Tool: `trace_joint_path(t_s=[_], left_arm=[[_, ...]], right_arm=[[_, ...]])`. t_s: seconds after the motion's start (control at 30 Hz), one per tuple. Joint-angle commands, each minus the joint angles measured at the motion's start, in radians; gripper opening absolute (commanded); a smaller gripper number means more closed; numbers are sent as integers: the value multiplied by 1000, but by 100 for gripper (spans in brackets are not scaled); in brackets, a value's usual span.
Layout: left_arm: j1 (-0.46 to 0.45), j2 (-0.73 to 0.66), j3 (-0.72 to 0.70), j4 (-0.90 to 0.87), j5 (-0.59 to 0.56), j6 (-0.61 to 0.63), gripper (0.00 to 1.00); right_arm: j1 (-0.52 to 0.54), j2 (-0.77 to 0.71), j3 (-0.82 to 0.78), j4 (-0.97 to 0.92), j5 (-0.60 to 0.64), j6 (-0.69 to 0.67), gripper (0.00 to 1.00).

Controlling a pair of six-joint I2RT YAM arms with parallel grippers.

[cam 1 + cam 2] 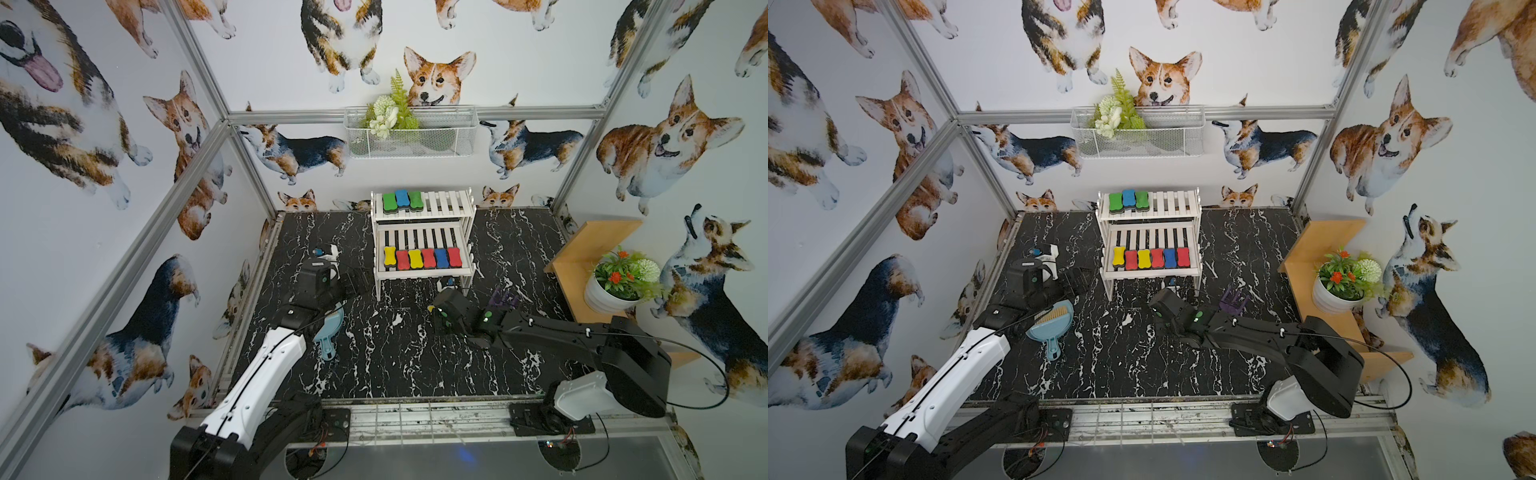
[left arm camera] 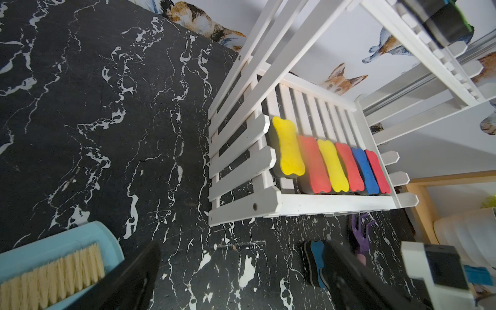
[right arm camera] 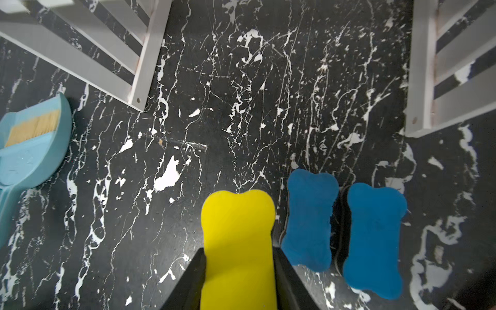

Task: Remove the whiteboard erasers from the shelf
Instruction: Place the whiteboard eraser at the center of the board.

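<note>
Now, my right gripper (image 3: 239,251) clamped on yellow eraser (image 3: 237,220), just beside two blue erasers (image 3: 308,220) — my left gripper (image 2: 239,269) spread wide.

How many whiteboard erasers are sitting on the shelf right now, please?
9. Top tier of the shelf: green, blue, green. Lower tier, in a row: yellow, red, yellow, red, blue, red. None appears hidden.

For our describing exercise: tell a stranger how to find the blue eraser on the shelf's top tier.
Find the small white two-tier shelf of wooden slats at the back wall. On its upper tier three bone-shaped foam erasers sit together. The blue eraser is the middle one, between two green erasers.
</note>
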Motion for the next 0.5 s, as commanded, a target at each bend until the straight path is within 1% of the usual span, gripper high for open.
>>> trace_joint_path(t_s=[0.0, 0.23, 0.47], left_arm=[[0, -2, 4, 1, -4, 5, 100], [0, 4, 5, -4, 5, 1, 99], [0, 3, 5, -4, 3, 2, 99]], right_arm=[[19, 52, 35, 45, 65, 26, 38], [51, 162, 62, 52, 156, 121, 37], [60, 234, 76, 64, 191, 163, 37]])
